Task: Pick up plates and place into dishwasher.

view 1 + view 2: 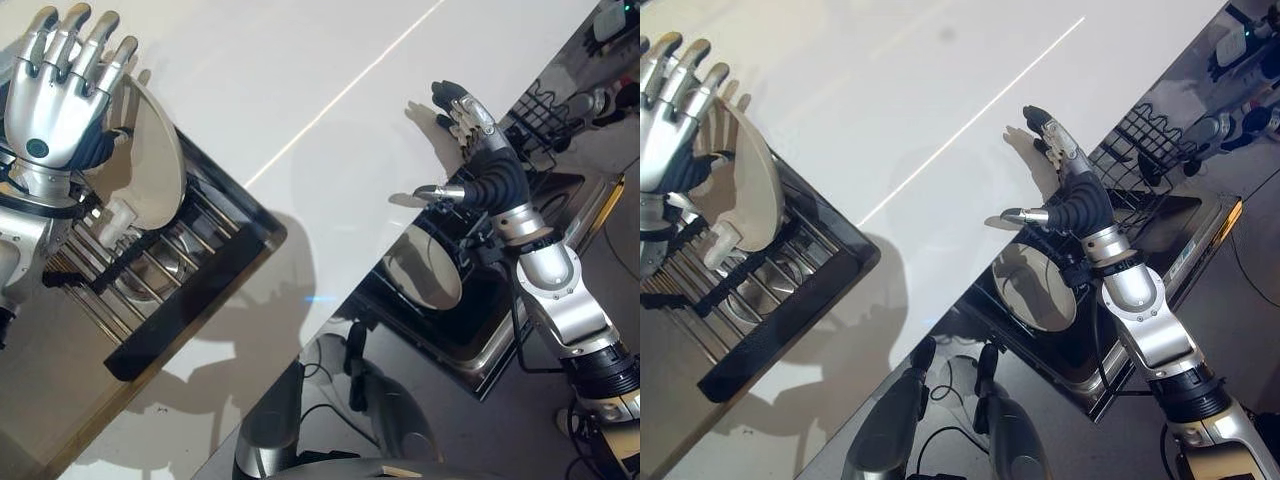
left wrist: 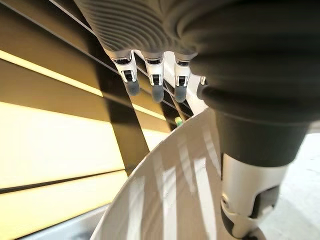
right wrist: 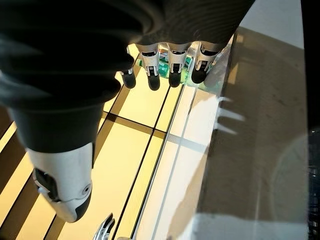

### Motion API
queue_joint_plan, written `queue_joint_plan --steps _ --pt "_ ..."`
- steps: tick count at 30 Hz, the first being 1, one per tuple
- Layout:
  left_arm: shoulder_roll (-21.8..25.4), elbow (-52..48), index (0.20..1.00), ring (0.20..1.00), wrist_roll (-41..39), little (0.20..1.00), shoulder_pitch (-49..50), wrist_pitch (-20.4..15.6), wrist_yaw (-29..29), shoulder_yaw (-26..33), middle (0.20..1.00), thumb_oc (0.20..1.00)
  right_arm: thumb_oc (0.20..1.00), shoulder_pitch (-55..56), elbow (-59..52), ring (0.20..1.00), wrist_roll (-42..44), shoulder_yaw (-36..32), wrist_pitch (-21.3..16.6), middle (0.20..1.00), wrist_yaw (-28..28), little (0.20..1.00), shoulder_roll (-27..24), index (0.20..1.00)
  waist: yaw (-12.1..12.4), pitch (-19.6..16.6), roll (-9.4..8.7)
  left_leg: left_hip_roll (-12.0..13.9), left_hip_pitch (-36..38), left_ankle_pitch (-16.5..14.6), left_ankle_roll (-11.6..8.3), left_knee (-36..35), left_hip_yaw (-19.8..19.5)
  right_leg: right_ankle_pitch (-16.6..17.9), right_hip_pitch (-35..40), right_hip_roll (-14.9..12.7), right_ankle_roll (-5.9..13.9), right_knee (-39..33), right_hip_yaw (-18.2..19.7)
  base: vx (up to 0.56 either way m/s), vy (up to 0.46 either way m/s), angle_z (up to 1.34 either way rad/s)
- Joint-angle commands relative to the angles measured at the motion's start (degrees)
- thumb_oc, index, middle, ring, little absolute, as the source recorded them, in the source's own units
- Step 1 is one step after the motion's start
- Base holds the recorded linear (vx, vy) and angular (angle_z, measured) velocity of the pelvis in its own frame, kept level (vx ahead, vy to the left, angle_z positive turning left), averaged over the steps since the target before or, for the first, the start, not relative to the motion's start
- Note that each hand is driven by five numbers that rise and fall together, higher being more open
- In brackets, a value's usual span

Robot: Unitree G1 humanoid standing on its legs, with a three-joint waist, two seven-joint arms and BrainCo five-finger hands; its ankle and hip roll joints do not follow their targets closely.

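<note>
A cream plate (image 1: pixel 150 160) stands on edge in the dark dishwasher rack (image 1: pixel 185 290) at the left. My left hand (image 1: pixel 55 95) is held just off the plate, open, its fingers straight and pointing up. In the left wrist view the plate's rim (image 2: pixel 175 200) curves past the thumb (image 2: pixel 250 190). A second plate (image 1: pixel 425 265) lies in a dark metal basin (image 1: pixel 470 345) at the right. My right hand (image 1: pixel 480 150) hovers above that basin, open and holding nothing, with fingers (image 3: pixel 170 70) straight and thumb (image 3: pixel 62 180) spread.
A broad white counter (image 1: pixel 330 120) runs between the rack and the basin. The rack holds upright metal tines (image 1: pixel 170 255). A black wire rack (image 1: pixel 545 110) stands beyond the basin at the far right.
</note>
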Motion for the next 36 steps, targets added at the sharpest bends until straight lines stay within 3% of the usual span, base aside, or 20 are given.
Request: queue_joint_plan --steps 1,9,10,11,12,13,22,36 --pt "-0.08 -3.27 1.000 1.000 0.18 1.000 2.21 -5.72 -4.33 -1.57 1.000 1.000 1.000 -1.09 -3.13 1.000 -0.88 -2.15 -2.29 1.000 0.89 1.000 -1.64 1.000 -1.53 -2.52 2.81 -0.07 -1.02 1.16 1.04 -1.26 0.13 -3.14 1.41 -5.63 6.47 4.12 0.43 0.01 0.070 0.00" --pt "0.91 -4.97 1.000 1.000 -1.24 1.000 6.63 -12.30 -8.19 0.13 1.000 1.000 1.000 -0.79 -2.61 1.000 -0.29 -2.85 -1.92 1.000 1.83 1.000 -3.48 1.000 -1.56 -2.95 4.59 -0.51 0.13 0.96 1.22 -1.44 0.67 -3.53 1.96 -6.30 6.60 4.32 0.41 0.02 0.046 -0.01" --pt "0.94 -5.44 0.893 0.893 -1.28 0.893 7.04 -12.48 -8.97 0.32 0.893 0.893 1.000 -0.81 -2.49 1.000 -0.21 -2.94 -1.93 1.000 1.88 1.000 -3.63 1.000 -1.56 -2.94 4.71 -0.55 0.15 0.95 1.23 -1.37 0.68 -3.52 1.93 -6.34 6.62 4.39 0.38 0.00 0.000 0.00" --pt "0.99 -5.74 0.639 0.639 -1.51 0.639 7.41 -12.80 -9.89 0.31 0.639 0.639 1.000 -0.92 -2.41 1.000 -0.11 -2.92 -1.76 1.000 1.85 1.000 -3.84 1.000 -1.53 -3.06 4.83 -0.59 0.29 0.93 1.26 -1.43 0.65 -3.52 1.99 -6.38 6.66 4.38 0.34 0.00 0.000 0.00" --pt "1.14 -5.80 0.263 0.263 -1.89 0.263 7.71 -13.15 -10.85 0.38 0.263 0.263 1.000 -1.03 -2.37 1.000 -0.03 -2.89 -1.55 1.000 1.93 1.000 -4.01 1.000 -1.54 -3.13 4.98 -0.62 0.45 0.91 1.27 -1.47 0.68 -3.52 2.08 -6.43 6.67 4.37 0.31 0.00 0.000 0.00" --pt "1.18 -6.09 0.200 0.200 -2.14 0.200 8.14 -13.01 -10.92 0.41 0.200 0.200 1.000 -1.01 -2.35 1.000 0.08 -2.91 -1.48 1.000 2.03 1.000 -4.18 1.000 -1.59 -3.15 5.12 -0.66 0.60 0.90 1.28 -1.46 0.66 -3.52 2.12 -6.48 6.68 4.43 0.34 0.00 0.000 0.00" --pt "1.24 -5.54 0.200 0.200 -8.62 0.200 9.74 -14.21 -10.84 1.91 0.200 0.200 1.000 0.21 -2.44 1.000 0.66 -3.23 -1.86 1.000 2.44 1.000 -4.72 1.000 -1.62 -3.79 5.62 -0.75 1.45 0.56 1.40 -1.45 0.81 -3.74 2.53 -6.64 6.78 4.47 0.27 0.02 0.006 -0.06" --pt "-1.71 -7.51 0.200 0.200 -7.52 0.200 16.59 -12.85 -8.04 10.27 0.200 0.200 1.000 4.08 -3.06 1.000 0.49 -4.93 -2.64 1.000 3.37 1.000 -2.59 1.000 -0.16 -6.67 5.21 -0.74 4.03 0.64 1.31 -3.42 -0.76 -4.63 4.97 -6.33 6.42 3.70 -0.90 0.02 -0.025 0.01"
